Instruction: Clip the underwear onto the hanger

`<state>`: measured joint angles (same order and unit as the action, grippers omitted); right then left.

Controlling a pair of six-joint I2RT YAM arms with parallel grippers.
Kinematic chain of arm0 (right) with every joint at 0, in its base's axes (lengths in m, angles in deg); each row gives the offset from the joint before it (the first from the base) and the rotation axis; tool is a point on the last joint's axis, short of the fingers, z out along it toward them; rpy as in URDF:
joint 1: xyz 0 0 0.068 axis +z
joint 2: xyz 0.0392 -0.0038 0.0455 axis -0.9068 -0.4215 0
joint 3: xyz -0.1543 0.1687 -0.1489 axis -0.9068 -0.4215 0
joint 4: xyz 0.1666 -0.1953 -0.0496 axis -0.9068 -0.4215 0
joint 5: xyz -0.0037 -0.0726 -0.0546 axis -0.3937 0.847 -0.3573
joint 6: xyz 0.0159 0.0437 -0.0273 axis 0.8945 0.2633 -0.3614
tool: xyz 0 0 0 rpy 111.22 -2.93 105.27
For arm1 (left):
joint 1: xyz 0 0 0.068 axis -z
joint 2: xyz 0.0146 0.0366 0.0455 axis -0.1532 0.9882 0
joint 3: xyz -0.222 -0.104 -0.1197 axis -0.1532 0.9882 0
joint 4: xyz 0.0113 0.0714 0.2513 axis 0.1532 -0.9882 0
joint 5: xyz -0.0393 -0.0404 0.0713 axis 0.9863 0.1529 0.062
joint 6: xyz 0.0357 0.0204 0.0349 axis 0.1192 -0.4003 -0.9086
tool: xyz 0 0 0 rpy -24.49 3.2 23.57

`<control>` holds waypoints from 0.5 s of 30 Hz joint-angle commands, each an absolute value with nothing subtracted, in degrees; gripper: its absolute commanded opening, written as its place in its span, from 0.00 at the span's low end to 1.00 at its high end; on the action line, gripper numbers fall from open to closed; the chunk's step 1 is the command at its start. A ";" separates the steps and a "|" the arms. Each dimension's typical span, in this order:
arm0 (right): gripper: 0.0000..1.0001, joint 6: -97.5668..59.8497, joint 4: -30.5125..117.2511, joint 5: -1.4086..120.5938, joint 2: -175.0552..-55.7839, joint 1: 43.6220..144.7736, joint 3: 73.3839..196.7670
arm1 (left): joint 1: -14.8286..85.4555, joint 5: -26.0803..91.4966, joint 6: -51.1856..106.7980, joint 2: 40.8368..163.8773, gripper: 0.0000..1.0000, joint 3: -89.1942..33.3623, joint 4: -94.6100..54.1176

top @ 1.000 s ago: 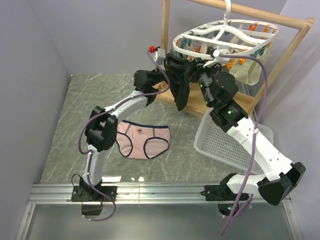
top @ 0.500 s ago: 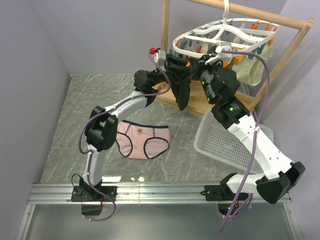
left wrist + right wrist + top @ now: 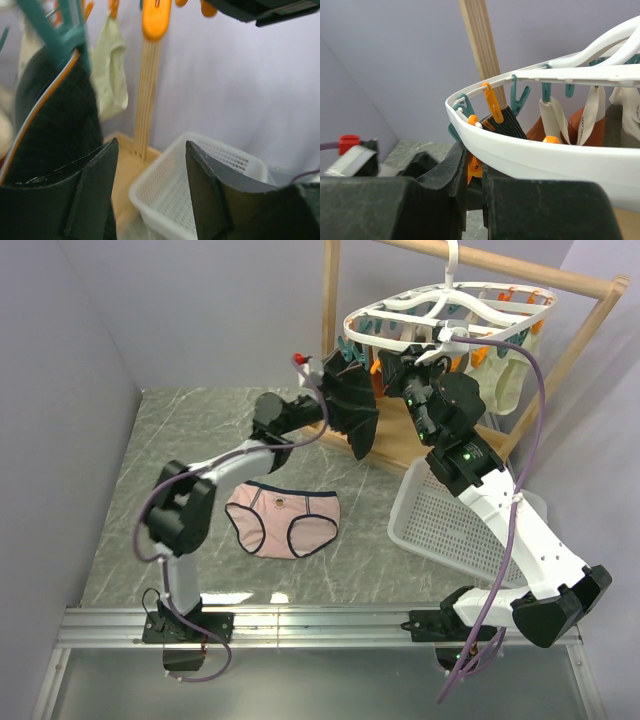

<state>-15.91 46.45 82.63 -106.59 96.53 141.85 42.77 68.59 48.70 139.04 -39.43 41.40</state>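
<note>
Pale pink, navy-edged fabric underwear (image 3: 284,521) lies flat on the grey marbled tabletop (image 3: 180,440). Left gripper (image 3: 150,146): fingers apart, empty. Right gripper (image 3: 476,172), under the white oval plastic hanger (image 3: 545,160), is apparently clamped on an orange peg (image 3: 471,170).

The top camera is looking down from behind the arm bases (image 3: 185,625) at the frame's bottom. Both wrist cameras are sitting close beneath the hanger (image 3: 440,305), which all three views are sharing.

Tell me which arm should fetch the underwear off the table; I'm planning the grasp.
Likely left: the left fingers are open and the underwear lies on that side; the right fingers pinch an orange peg at the hanger.
</note>
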 commanded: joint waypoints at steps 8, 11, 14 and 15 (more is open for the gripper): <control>0.00 -16.62 48.62 83.49 -104.74 94.60 140.92 | 33.53 48.81 37.93 102.38 0.70 -17.02 -17.64; 0.00 -16.53 48.18 83.06 -104.39 94.43 140.65 | 28.44 43.28 38.90 100.95 0.74 -15.78 -31.64; 0.00 -16.36 47.83 82.79 -104.30 94.34 140.56 | 26.14 34.42 37.68 103.48 0.74 -17.08 -41.92; 0.00 -16.18 47.74 82.88 -104.30 94.43 140.56 | 25.78 32.55 37.58 104.81 0.74 -17.70 -44.04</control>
<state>-16.13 46.34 81.78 -105.36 95.55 140.69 27.38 43.95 39.34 100.49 -17.77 -25.01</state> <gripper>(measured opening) 0.179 0.742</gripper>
